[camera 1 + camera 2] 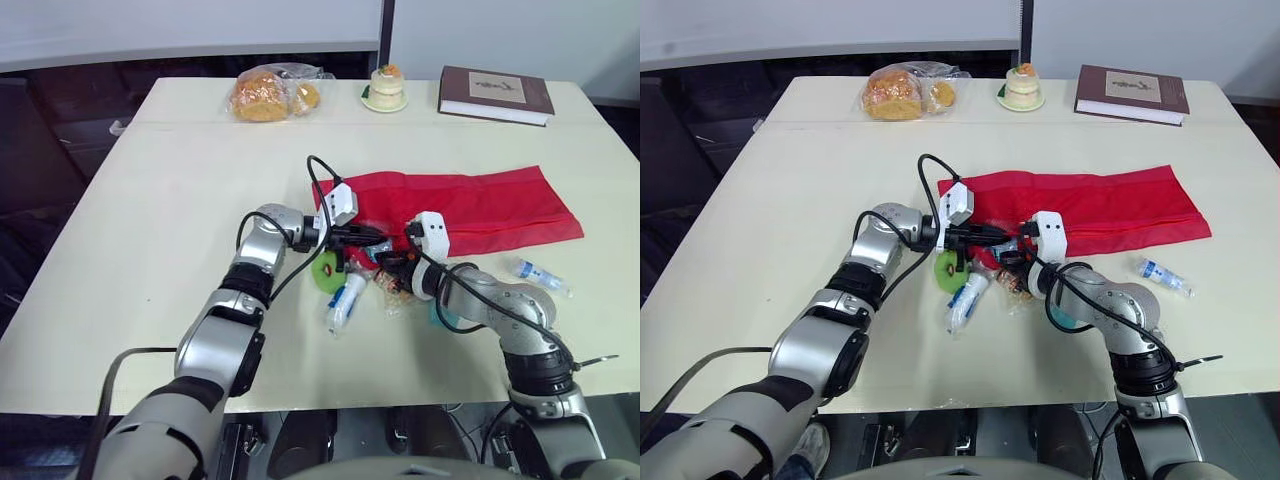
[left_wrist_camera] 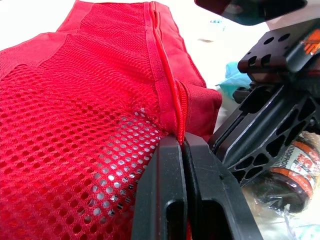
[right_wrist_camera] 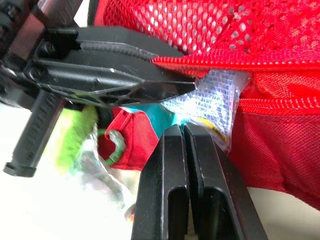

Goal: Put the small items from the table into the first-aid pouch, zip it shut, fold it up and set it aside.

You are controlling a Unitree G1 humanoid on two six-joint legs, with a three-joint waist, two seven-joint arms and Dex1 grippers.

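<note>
On your surface [image 1: 180,180] the red pouch [image 1: 480,205] lies flat, its mouth toward you. Your left gripper [image 2: 181,142] has its fingers pinching the zipper edge, lifting it to keep the mouth open. Your right gripper [image 3: 182,132], fingers pressed together, sits at that opening, seemingly nudging a white packet [image 3: 210,100] inside. A tube [image 1: 345,300], green roll [image 1: 325,270] and small bottle [image 1: 535,273] wait outside.

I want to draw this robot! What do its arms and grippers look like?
The left arm and right arm are rounded silver-grey with black joints. The left gripper and right gripper each have two flat black fingers. White wrist boxes and looping black cables.
</note>
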